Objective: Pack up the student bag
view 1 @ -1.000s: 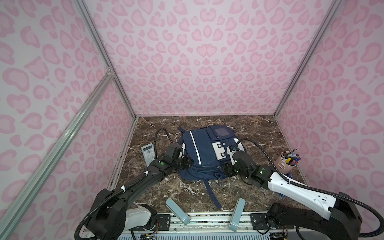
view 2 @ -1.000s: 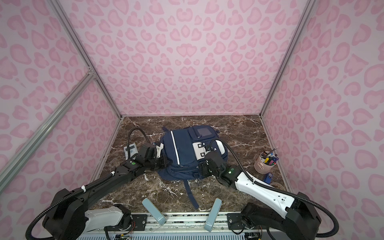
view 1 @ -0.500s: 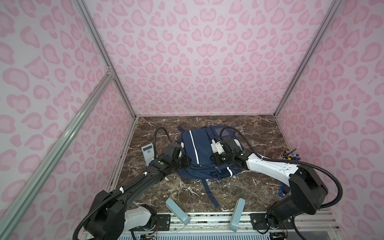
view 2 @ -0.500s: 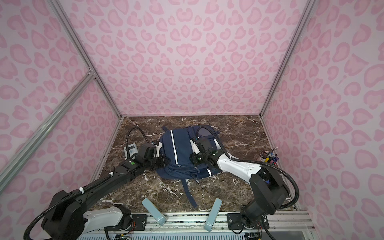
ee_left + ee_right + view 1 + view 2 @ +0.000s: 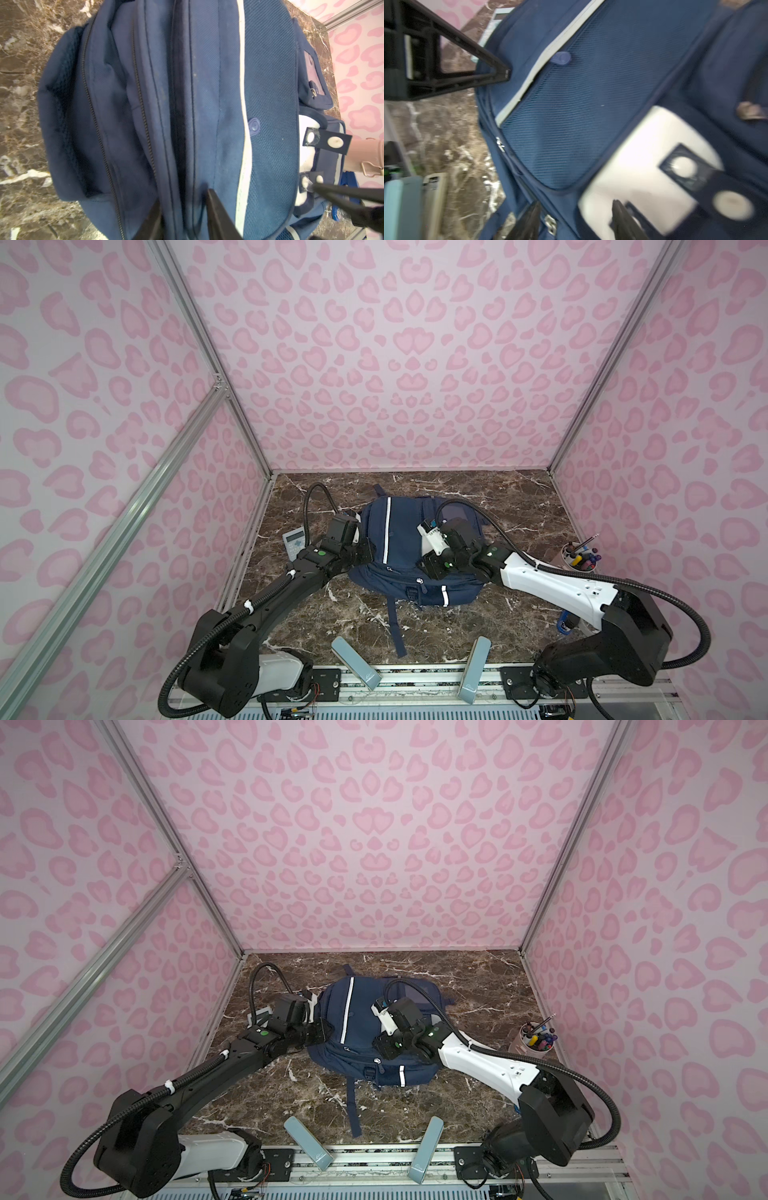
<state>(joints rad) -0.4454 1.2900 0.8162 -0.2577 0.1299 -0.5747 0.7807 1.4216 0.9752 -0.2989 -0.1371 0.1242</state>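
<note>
Here, the left gripper [image 5: 182,199] stands agape astride a seam of the student bag [image 5: 405,531]. The right gripper [image 5: 577,204] is parted too, blurred in its wrist view, at the edge of the bag's white patch [image 5: 633,166].

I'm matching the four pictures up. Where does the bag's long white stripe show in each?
In a top view: the stripe runs down the bag, left of its middle.
In a top view: same place.
Left wrist: a pale band along the mesh panel.
Right wrist: a blurred band on that panel's edge.
Shared landmark: that panel, right of the stripe in both top views.
</note>
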